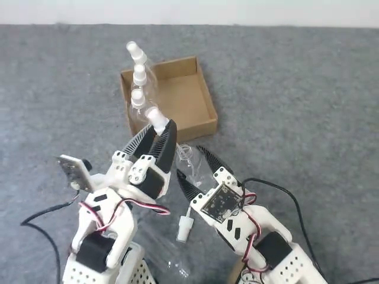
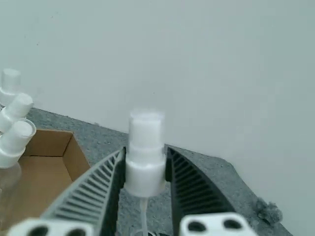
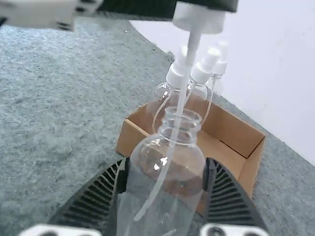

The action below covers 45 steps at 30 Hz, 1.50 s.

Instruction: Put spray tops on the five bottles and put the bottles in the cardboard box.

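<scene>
The ribbed black left claw (image 2: 144,162) pinches a white plastic spray top (image 2: 145,140); its thin tube (image 3: 184,83) dips into the clear rounded bottle (image 3: 170,147) that the right claw (image 3: 166,167) grips.

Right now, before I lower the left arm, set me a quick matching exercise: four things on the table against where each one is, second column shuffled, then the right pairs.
Things
1. held spray top, its tube down the bottle's neck
2. open bottle
3. three capped bottles
4. loose spray top

Places
A. standing in the cardboard box
B. lying on the grey carpet between the arms
C. clamped in the left gripper
D. clamped in the right gripper

Pairs: 1-C, 2-D, 3-A, 4-B
</scene>
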Each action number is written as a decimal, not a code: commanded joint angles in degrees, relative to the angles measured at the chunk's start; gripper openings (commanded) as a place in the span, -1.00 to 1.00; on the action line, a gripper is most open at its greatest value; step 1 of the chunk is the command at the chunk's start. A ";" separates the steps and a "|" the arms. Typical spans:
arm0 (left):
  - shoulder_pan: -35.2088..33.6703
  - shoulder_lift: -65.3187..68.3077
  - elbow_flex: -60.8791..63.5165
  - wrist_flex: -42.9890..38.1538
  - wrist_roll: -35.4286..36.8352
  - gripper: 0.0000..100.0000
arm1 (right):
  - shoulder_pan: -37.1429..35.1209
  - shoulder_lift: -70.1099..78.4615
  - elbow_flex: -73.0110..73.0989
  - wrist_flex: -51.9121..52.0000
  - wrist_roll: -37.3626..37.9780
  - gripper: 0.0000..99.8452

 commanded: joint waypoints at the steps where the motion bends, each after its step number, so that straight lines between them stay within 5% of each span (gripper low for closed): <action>1: 0.26 -1.05 -0.66 0.09 -0.53 -0.98 | 0.92 -0.92 0.97 -1.10 0.44 -0.78; 45: 10.37 -1.05 2.07 5.98 -11.43 -0.97 | 4.97 -1.10 0.53 1.27 0.79 -0.78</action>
